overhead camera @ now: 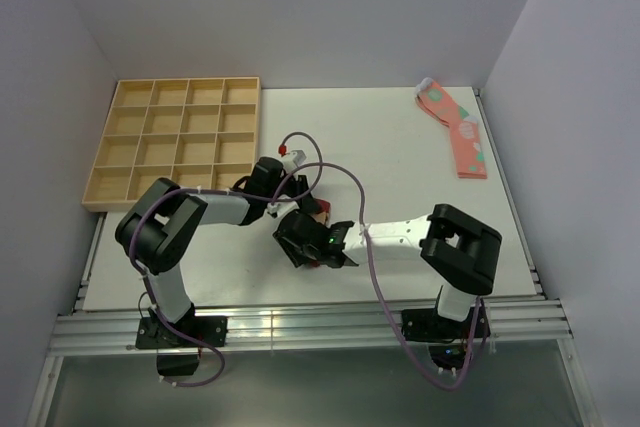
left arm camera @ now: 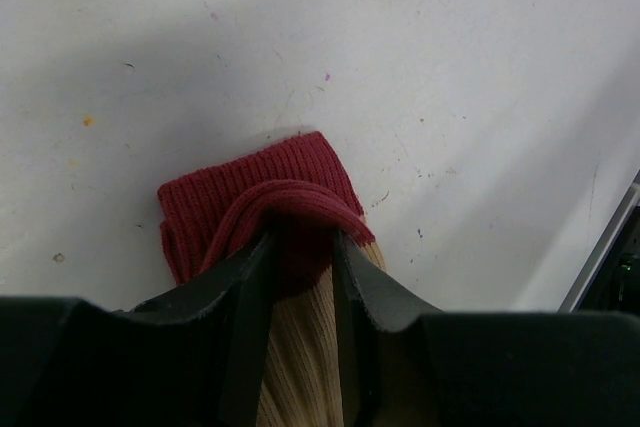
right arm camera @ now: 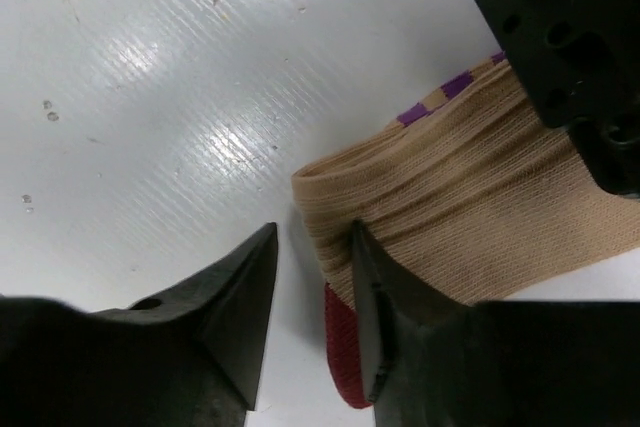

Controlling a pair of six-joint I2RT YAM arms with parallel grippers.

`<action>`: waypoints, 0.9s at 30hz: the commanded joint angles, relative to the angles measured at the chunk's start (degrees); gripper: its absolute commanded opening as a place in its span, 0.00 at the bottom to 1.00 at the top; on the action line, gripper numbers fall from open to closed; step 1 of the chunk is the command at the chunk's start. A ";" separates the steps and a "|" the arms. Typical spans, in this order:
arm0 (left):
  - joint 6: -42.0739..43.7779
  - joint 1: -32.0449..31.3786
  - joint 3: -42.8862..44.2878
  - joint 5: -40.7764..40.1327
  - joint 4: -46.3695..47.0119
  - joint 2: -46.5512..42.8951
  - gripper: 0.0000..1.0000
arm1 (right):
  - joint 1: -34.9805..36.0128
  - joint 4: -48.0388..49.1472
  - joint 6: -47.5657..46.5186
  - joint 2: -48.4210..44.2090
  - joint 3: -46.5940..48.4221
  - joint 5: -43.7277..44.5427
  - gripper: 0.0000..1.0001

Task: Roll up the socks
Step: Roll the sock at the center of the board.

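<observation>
Rolling looks to be at its start, or just under way. The sock (left arm camera: 262, 195) lies on the desk (left arm camera: 450, 67) near the front middle, between the two arms. Its dark red end is doubled into a thick fold, and the tan ribbed body runs back from it. In the right wrist view the tan knit is layered at one edge, with a purple-striped cuff showing at the far side.

The left hand (left arm camera: 300, 239) is narrowed onto that red fold and pinches it between its fingers. The right hand (right arm camera: 313, 229) stands partly apart and grips nothing. One finger rests against the layered tan edge and the other stands over bare desk just beside it.

I judge the step in hand to be starting the roll from one end. The left hand anchors the fabric while the right lines up on the free edge. The next move calls for the right hand to take in the whole thickness of the tan layers, not just the top one, then turn them over toward the pinned end without dragging the sock flat.

Well apart, at the desk's far right, lie pink spotted socks (overhead camera: 455, 127). A wooden compartment tray (overhead camera: 180, 137) sits at the far left.
</observation>
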 commanded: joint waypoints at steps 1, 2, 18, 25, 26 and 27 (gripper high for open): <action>1.41 -0.17 -2.55 0.26 -4.70 0.08 0.35 | 0.86 1.33 1.05 -1.35 0.66 3.00 0.44; 1.41 -0.17 -2.55 0.35 -4.61 0.16 0.35 | 1.21 0.64 0.87 -2.23 0.66 3.88 0.45; 3.08 -0.17 -0.35 0.26 -6.54 1.48 0.36 | 4.37 -7.72 -5.02 -6.46 -0.65 10.22 0.51; 3.34 -0.17 -0.26 0.44 -6.72 1.66 0.36 | 5.96 -8.07 -6.77 -4.44 -0.48 10.57 0.51; 3.34 -0.08 -0.26 0.44 -6.81 1.66 0.36 | 6.13 -7.81 -6.95 -4.44 -0.65 10.66 0.51; 3.43 -0.08 -0.26 0.44 -6.81 1.66 0.36 | 6.31 -7.81 -7.04 -4.35 -0.92 11.10 0.51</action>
